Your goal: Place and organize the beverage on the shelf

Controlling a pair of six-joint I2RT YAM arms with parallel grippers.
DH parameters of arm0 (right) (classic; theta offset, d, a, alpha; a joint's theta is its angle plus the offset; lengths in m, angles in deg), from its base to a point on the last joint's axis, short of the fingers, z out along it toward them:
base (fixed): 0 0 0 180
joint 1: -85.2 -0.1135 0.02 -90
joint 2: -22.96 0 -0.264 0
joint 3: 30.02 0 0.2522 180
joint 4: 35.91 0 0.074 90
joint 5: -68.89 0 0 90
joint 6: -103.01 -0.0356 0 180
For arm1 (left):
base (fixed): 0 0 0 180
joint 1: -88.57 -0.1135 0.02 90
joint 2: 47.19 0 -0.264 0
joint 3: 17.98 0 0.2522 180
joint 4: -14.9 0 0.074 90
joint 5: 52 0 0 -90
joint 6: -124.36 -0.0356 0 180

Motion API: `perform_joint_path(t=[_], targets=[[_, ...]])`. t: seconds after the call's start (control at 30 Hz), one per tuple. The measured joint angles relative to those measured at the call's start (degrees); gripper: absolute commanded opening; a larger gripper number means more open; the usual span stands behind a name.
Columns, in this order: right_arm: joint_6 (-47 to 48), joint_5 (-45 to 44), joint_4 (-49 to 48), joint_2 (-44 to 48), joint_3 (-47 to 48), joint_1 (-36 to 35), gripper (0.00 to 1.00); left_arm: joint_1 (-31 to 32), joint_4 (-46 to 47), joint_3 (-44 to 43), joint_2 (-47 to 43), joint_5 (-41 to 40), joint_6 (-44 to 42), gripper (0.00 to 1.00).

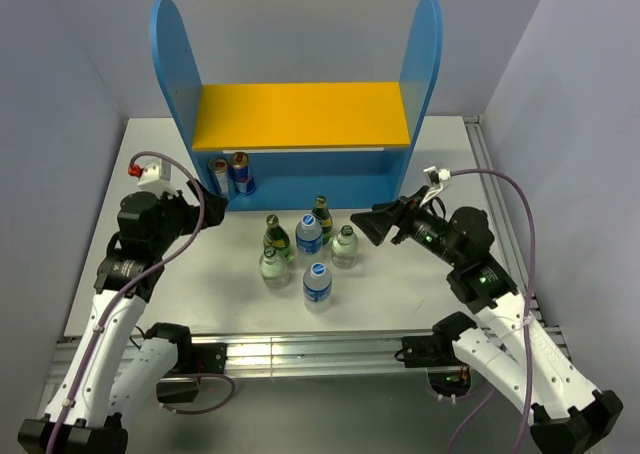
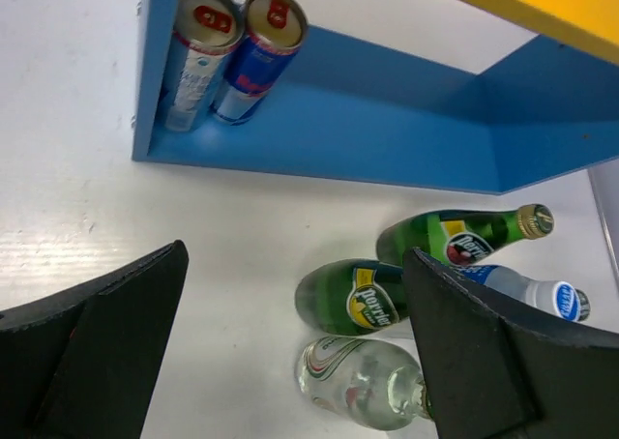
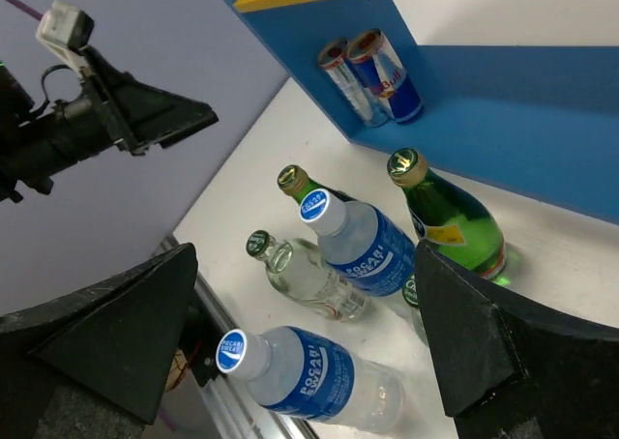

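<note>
The blue shelf [image 1: 175,64] with a yellow-orange upper board [image 1: 300,114] stands at the back. Six bottles stand on the table in front of it. Two are green glass [image 1: 321,215] [image 1: 272,230], two are blue-labelled plastic [image 1: 309,236] [image 1: 317,284], two are clear glass [image 1: 344,247] [image 1: 272,268]. My left gripper [image 1: 212,206] is open and empty, left of the group. The left wrist view shows it [image 2: 290,362] near a green bottle [image 2: 358,299] and a clear one [image 2: 363,381]. My right gripper [image 1: 368,224] is open and empty, just right of the group. The right wrist view shows it [image 3: 300,352] pointing towards the bottles [image 3: 309,376].
Two drink cans [image 1: 230,174] stand in the shelf's lower tier at its left end; they also show in the left wrist view [image 2: 232,57] and the right wrist view [image 3: 372,76]. Grey walls close in both sides. A metal rail [image 1: 300,349] runs along the table's near edge.
</note>
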Motion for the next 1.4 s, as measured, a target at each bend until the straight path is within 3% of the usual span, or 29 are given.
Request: perform_joint_path(t=[0.1, 0.27, 0.43, 0.63, 0.83, 1.0, 1.17, 1.3, 1.4], targets=[[-2.2, 0.9, -1.5, 2.3, -1.3, 0.0, 1.00, 0.0, -2.2, -2.1, 1.4, -1.9, -0.6, 0.99], [-6.2, -0.6, -9.0, 14.1, -10.4, -0.1, 0.99, -0.7, -1.0, -4.0, 0.9, -3.4, -2.6, 0.99], [-3.4, -7.5, 0.6, 13.8, -4.5, -0.9, 0.95, -1.6, -1.5, -4.0, 0.3, -5.7, -3.2, 0.99], [-0.3, -19.4, 12.2, 21.4, -1.8, -4.5, 0.99, -2.0, -2.3, -4.0, 0.0, -8.0, -3.3, 0.99], [2.3, -38.0, 26.1, 1.9, 12.8, -8.7, 0.99, -3.5, -2.5, -4.0, 0.0, -8.4, -3.3, 0.99], [2.2, -60.1, 34.2, -11.8, 20.0, -25.6, 0.99, -4.0, -2.5, -4.0, -0.2, -8.7, -3.3, 0.99], [-2.3, -76.0, 36.0, -8.8, 20.0, -48.6, 0.98, -4.0, -2.5, -4.0, -0.3, -9.3, -3.3, 0.99], [-12.4, -86.5, 40.2, -8.1, 19.1, -60.8, 1.00, -4.0, -2.5, -4.0, -0.2, -9.4, -3.3, 0.99], [-26.8, -92.1, 48.7, -16.6, 19.3, -73.0, 1.00, -4.0, -2.5, -4.0, -0.2, -9.4, -3.5, 0.98]])
